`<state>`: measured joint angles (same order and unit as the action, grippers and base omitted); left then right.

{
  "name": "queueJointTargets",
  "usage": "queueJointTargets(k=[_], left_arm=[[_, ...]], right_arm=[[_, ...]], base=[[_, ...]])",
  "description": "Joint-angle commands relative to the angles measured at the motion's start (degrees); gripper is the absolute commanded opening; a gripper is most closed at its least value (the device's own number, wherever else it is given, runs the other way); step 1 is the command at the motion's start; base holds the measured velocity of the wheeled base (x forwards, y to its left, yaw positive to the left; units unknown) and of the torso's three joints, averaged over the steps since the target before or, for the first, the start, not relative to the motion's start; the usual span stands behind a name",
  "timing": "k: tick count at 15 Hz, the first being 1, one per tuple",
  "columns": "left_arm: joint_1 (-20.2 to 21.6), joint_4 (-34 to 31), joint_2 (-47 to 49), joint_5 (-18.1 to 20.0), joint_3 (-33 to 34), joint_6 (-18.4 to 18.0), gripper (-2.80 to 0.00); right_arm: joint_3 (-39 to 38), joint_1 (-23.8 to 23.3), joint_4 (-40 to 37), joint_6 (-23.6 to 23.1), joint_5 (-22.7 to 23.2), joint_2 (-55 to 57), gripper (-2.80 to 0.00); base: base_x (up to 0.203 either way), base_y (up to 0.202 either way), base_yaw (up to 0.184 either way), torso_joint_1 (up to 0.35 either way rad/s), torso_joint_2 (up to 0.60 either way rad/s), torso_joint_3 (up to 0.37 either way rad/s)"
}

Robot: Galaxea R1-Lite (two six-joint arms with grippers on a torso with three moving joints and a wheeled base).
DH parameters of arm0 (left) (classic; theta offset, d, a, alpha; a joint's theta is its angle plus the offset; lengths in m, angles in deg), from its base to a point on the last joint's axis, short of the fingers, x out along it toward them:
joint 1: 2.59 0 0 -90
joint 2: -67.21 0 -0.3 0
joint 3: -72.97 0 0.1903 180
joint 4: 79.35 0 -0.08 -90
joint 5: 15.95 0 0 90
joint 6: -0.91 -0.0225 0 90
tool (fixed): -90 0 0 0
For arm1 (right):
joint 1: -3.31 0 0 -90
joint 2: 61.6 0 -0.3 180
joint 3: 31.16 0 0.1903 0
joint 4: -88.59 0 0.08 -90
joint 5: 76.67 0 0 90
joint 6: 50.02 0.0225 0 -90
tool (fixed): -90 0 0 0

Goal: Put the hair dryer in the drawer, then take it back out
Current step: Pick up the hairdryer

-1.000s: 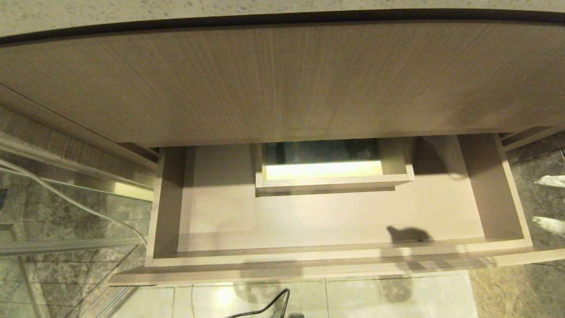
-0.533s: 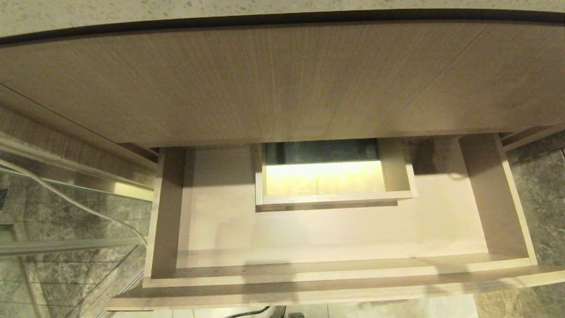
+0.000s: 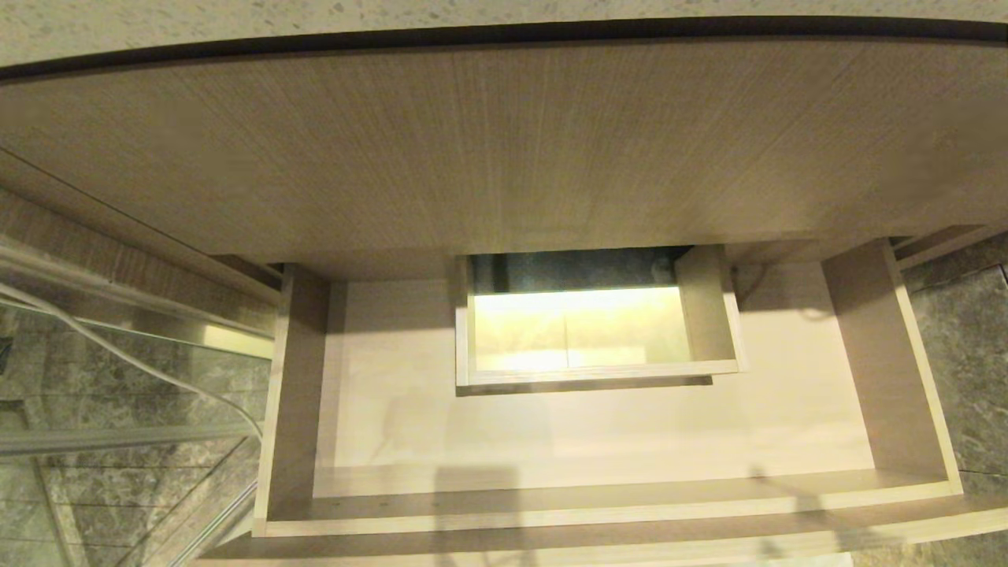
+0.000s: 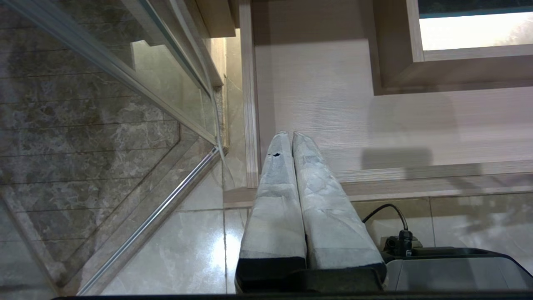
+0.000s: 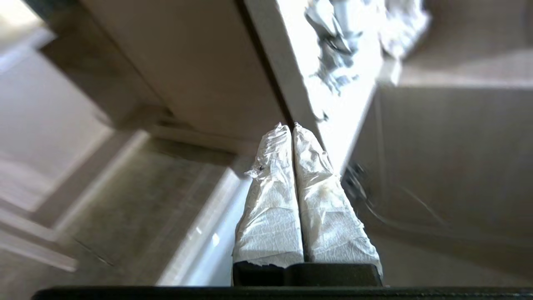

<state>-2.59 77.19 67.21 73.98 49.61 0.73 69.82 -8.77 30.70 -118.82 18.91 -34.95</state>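
Your drawer (image 3: 598,441) now fills the lower half of the head frame, pulled further out than a second ago, and it holds nothing. The dryer shows in no view, so you must find it first. Left hand (image 4: 292,135) hangs closed and empty above the drawer's front rail; right hand (image 5: 291,126) is closed and empty too.

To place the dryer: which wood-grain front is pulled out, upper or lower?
The lower drawer; its inside shows, while the taller upper panel is closed.

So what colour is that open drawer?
Pale beige wood grain; the drawer shows best in the head view.
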Motion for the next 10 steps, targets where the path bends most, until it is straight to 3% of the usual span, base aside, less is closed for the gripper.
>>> queueJointTargets(k=[1, 6, 10], left_arm=[[0.0, 0.0, 0.0, 0.0, 0.0, 0.0, -2.8], [0.0, 0.0, 0.0, 0.0, 0.0, 0.0, -2.8], [0.0, 0.0, 0.0, 0.0, 0.0, 0.0, -2.8]], right_arm=[[-1.4, -2.7, 3.4, -1.1, -4.3, 3.7, 0.0], [-2.7, -5.8, 21.5, -7.4, -19.0, 18.7, 0.0], [-2.0, -7.1, 31.9, -7.6, -21.8, 25.8, 0.0]], base=[[0.0, 0.0, 0.0, 0.0, 0.0, 0.0], [0.0, 0.0, 0.0, 0.0, 0.0, 0.0], [0.0, 0.0, 0.0, 0.0, 0.0, 0.0]])
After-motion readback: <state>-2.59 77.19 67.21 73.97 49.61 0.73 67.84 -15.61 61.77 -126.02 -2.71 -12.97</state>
